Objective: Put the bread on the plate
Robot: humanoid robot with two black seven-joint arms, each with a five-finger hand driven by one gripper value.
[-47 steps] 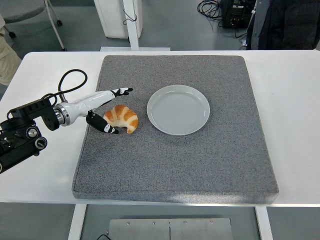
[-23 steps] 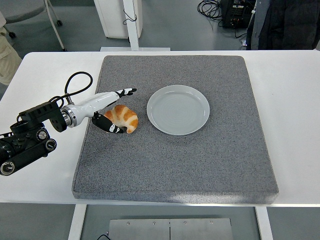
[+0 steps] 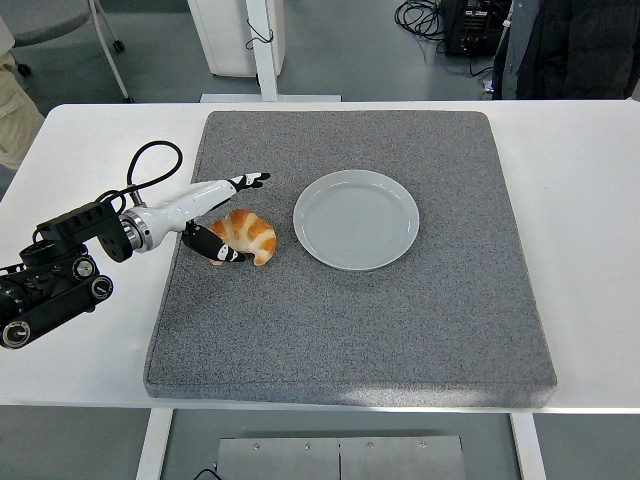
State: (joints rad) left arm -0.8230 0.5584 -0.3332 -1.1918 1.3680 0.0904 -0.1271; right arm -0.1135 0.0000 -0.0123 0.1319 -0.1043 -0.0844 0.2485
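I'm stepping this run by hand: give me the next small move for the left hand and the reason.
Probably close the left hand on the croissant. Its fingers are spread around the croissant, one finger stretched above it and others at its lower left side, so no grip is formed. The croissant lies on the grey mat, left of the empty plate.

The left arm (image 3: 60,270) enters from the frame's left edge, reaching toward centre-left. Its left hand (image 3: 215,215) is spread, long fingers (image 3: 245,181) extended up-right, thumb (image 3: 212,248) angled below, nothing gripped.
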